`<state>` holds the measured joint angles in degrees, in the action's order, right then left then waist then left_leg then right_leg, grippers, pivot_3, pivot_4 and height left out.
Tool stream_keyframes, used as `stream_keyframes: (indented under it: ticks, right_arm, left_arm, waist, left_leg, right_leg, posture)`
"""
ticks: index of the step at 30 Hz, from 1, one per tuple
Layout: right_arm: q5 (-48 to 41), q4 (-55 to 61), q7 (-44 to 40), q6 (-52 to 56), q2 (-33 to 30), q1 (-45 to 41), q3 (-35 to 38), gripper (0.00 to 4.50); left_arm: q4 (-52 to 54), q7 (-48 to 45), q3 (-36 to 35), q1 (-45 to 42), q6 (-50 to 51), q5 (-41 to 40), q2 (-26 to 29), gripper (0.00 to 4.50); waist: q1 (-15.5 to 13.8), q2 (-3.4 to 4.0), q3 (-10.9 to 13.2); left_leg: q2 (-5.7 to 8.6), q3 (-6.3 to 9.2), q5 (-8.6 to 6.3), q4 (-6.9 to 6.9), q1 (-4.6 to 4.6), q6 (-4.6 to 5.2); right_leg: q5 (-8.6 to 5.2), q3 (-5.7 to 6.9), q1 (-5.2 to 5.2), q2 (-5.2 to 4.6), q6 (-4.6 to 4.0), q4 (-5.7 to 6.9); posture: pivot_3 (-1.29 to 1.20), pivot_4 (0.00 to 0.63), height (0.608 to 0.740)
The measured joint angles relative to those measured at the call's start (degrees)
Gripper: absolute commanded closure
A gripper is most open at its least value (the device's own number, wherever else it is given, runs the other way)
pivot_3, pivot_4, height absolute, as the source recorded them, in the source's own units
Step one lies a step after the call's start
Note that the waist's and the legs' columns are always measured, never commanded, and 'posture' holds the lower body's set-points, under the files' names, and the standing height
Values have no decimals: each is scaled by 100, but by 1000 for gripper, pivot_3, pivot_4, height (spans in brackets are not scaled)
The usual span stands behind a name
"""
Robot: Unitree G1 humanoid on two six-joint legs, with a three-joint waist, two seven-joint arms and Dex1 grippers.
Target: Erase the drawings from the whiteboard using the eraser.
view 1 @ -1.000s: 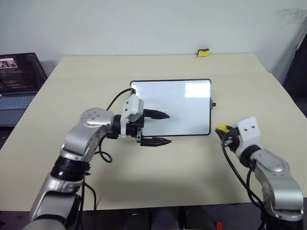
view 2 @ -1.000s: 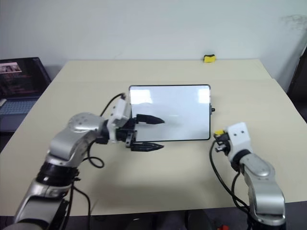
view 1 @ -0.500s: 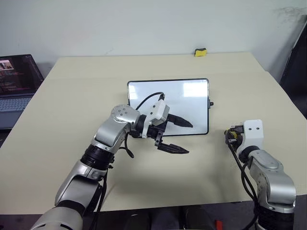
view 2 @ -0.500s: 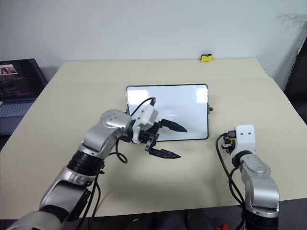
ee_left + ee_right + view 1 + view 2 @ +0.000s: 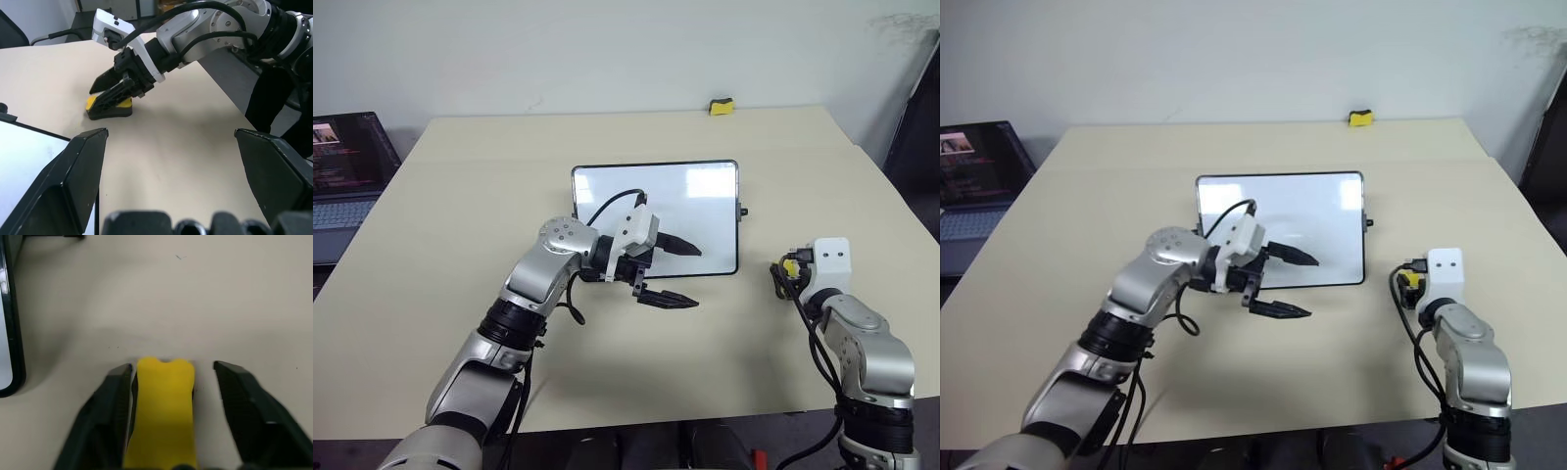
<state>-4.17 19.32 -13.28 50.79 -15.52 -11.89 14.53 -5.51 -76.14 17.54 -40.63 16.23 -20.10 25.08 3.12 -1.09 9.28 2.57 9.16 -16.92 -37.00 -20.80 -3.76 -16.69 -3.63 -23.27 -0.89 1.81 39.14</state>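
Now the right claw (image 5: 168, 382) stands open around the eraser (image 5: 164, 406) lying on the tabletop (image 5: 460, 245), left claw (image 5: 680, 274) open and empty; eraser likely left behind.

eraser (image 5: 164, 411): near end cut off by frame edge
laptop (image 5: 347, 166): left part cut off

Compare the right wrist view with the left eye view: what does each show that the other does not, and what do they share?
Right wrist view alone: a gap between the eraser and one finger of the open right gripper. Left eye view alone: the open left gripper at the whiteboard's near edge, a second yellow block at the table's far edge, and a laptop. Shared: eraser, whiteboard, table.
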Motion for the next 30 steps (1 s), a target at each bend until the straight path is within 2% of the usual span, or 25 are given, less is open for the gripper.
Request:
stream_keyframes:
  ticks: [2, 9, 13, 17, 23, 28, 30]
  right_arm:
    - [-35, -40, -9, -26, -47, -16, 0, 60]
    - [-162, -24, -16, -399, -114, -170, -21, 20]
    - [-130, 512, -26, -1041, -131, -86, -381, 20]
    - [33, 1302, -52, -2092, -5, 910, -1066, 20]
    - [289, 1504, 101, -3352, 231, 2803, -1344, 20]
    - [281, 1492, 254, -4201, 443, 3453, -1124, 20]
    - [266, 1485, 210, -4471, 418, 3824, -963, 20]
  left_arm:
    - [-2, 57, -20, 82, 11, 3, 32, 0]
    - [42, 636, -552, 480, 143, 2, 276, 0]
    - [326, 1772, -1511, 1063, 567, -34, 383, 0]
    - [1470, 2990, -2413, 2240, 1005, -150, 308, 0]
    - [2339, 4594, -2855, 3662, 1118, 150, -322, 0]
    - [2586, 5397, -2852, 3917, 907, 631, -516, 0]
    - [2618, 5610, -2866, 3929, 777, 769, -524, 0]
  waist:
    - [-1, 0, 0]
    - [22, 1, -1]
    - [26, 2, -1]
    - [-11, 3, -3]
    - [-184, -4, -8]
    - [-178, -4, -9]
    - [-178, -3, -8]
  left_leg:
    - [0, 1, 0, -1, -1, 0]
    - [-2, 5, 0, 0, 2, 0]
    - [-6, 14, 0, 1, -2, 0]
    - [-8, 12, 2, 4, -9, -9]
    - [0, 5, -2, -4, 1, -3]
    - [-6, 5, 1, -5, 24, 1]
    - [-6, 2, 1, 0, 62, 1]
  right_leg:
    - [0, -1, 0, 0, 0, 0]
    - [0, -2, -1, 0, 0, 2]
    - [0, -10, -4, 0, 0, -1]
    - [-2, -11, -4, -6, 3, -15]
    - [0, -14, 8, -14, 9, -13]
    - [5, -12, 29, -4, 12, -10]
    - [-8, -7, 75, -4, 30, -18]
  posture:
    - [0, 150, 740]
    - [0, 150, 740]
    - [0, 150, 740]
    - [0, 150, 740]
    - [0, 150, 740]
    - [0, 150, 740]
    - [0, 150, 740]
